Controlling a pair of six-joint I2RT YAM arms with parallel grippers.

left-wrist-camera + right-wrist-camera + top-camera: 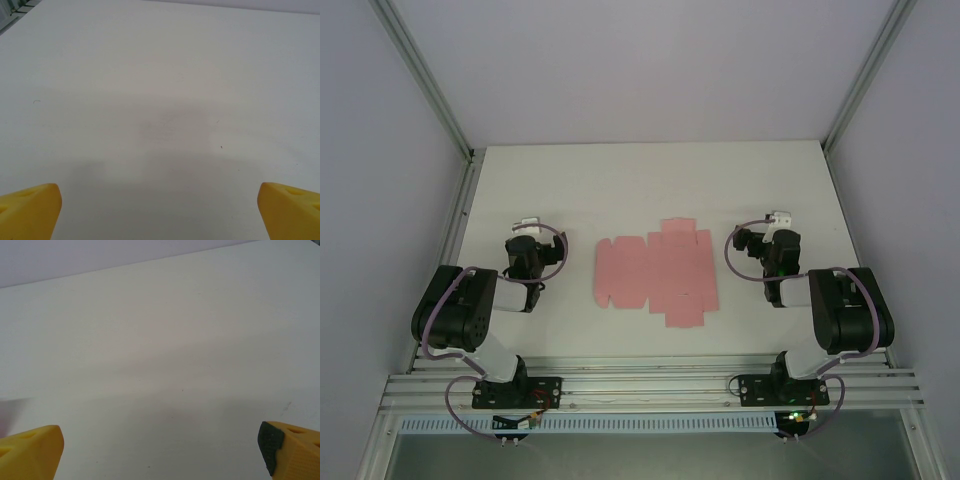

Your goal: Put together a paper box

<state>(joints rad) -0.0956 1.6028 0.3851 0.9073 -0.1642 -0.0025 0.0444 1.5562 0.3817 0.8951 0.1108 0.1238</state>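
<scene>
The paper box (655, 272) is a flat pink die-cut sheet with flaps, lying unfolded on the white table (650, 180) between the two arms. My left gripper (526, 226) hovers to the left of the sheet, well apart from it. In the left wrist view its yellow fingertips (30, 210) stand wide apart over bare table, so the left gripper (160, 212) is open and holds nothing. My right gripper (777, 222) is to the right of the sheet, not touching it. The right gripper (160, 452) is also open, with yellow fingertips (31, 450) spread over bare table.
Aluminium frame posts (425, 85) and pale walls enclose the table on the left, right and back. A metal rail (650, 390) runs along the near edge, carrying both arm bases. Bare table lies beyond the sheet.
</scene>
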